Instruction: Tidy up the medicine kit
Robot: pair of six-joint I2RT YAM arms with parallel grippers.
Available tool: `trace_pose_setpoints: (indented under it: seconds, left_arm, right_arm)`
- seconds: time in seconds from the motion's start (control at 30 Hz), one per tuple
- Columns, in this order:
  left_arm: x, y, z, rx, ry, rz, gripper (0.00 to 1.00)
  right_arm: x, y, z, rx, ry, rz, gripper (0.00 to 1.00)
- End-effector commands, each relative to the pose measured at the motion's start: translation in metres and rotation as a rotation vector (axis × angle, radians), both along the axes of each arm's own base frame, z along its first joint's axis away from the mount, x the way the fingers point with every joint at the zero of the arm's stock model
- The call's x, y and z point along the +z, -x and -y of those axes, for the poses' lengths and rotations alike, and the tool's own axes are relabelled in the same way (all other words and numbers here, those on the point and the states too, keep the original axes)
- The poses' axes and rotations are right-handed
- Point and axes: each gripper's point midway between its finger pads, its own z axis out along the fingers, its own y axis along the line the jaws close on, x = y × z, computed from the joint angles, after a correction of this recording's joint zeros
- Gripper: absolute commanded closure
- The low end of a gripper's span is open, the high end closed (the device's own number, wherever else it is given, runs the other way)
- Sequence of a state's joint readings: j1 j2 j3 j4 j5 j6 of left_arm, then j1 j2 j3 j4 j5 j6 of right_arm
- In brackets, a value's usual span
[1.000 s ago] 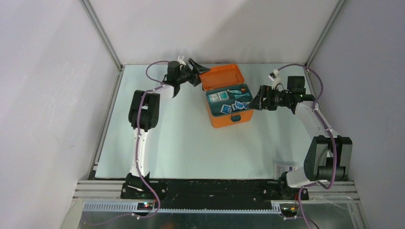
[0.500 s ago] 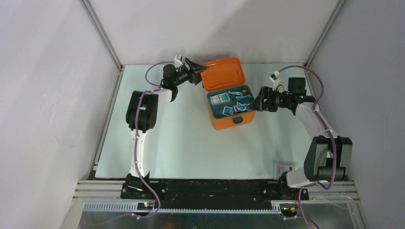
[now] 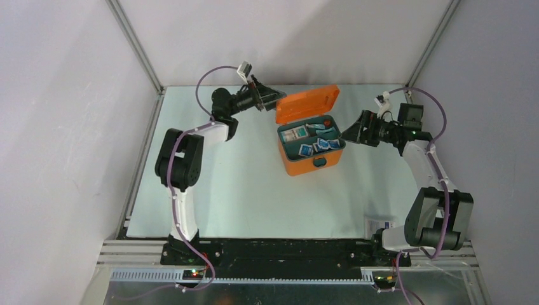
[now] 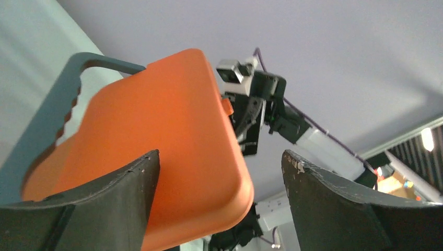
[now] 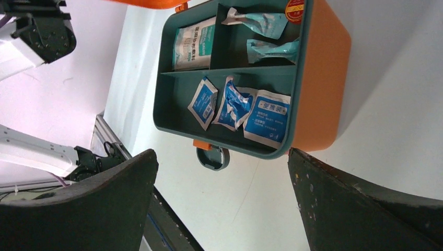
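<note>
Two arms reach inward over the pale table (image 3: 241, 190) in the overhead view. The medicine kit (image 3: 304, 166) sits in the table's far half, a little right of the middle, its lid (image 3: 308, 103) raised toward the far edge. The left gripper (image 3: 272, 98) is just beside the lid's left end. The right gripper (image 3: 354, 132) is near the kit's right wall, apart from it.

In the left wrist view, the left gripper (image 4: 219, 157) has its jaws spread. The orange lid (image 4: 167, 141) lies between them, with clear space at the right finger. Whether the left finger touches it I cannot tell. A dark teal handle (image 4: 57, 104) runs along the lid's edge.

In the right wrist view, the right gripper (image 5: 222, 154) stands wide and holds nothing. Beyond it the kit (image 5: 318, 78) holds a teal compartment tray (image 5: 172, 120) with blue-and-white sachets (image 5: 269, 117), a white pack (image 5: 193, 44) and teal wrappers (image 5: 258, 23). The teal latch (image 5: 211, 157) hangs from the front wall.
</note>
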State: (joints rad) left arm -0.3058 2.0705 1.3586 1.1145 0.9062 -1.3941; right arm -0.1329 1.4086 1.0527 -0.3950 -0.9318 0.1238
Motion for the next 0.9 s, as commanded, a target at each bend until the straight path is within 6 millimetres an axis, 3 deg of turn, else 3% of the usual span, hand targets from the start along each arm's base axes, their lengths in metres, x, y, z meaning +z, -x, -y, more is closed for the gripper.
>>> trace_pose_setpoints:
  seconds: [0.0,0.23,0.33,0.4,0.43,0.53,0.63,0.73,0.87]
  left_arm:
    - [0.043,0.054,0.011,-0.098,-0.013,0.218,0.09]
    - [0.011,0.116,0.055,-0.223,-0.085,0.192,0.07]
    - [0.021,0.126,0.070,-0.266,-0.076,0.222,0.09]
    - [0.025,0.108,0.068,-0.224,-0.080,0.223,0.04]
    - [0.017,0.092,0.067,-0.187,-0.101,0.176,0.02]
    - [0.005,0.035,0.044,-0.026,-0.136,0.130,0.00]
    - [0.001,-0.005,0.021,0.095,-0.145,0.101,0.00]
    - [-0.002,-0.025,0.010,0.160,-0.187,0.119,0.00]
    - [-0.037,-0.043,0.003,0.198,-0.296,0.078,0.00]
  right_arm:
    - [0.025,0.003,0.007,-0.030,-0.040,0.074,0.01]
    - [0.028,0.005,0.036,-0.187,-0.009,0.115,0.01]
    - [0.028,0.006,0.049,-0.264,0.004,0.118,0.01]
    - [0.023,0.008,0.053,-0.297,0.008,0.117,0.01]
    - [0.017,0.010,0.052,-0.302,-0.001,0.102,0.00]
    - [0.011,0.011,0.045,-0.288,-0.040,0.088,0.01]
    - [0.001,0.009,0.031,-0.243,-0.068,0.052,0.01]
    - [-0.006,0.004,0.018,-0.203,-0.089,0.034,0.01]
    - [-0.021,-0.006,-0.001,-0.141,-0.152,-0.051,0.03]
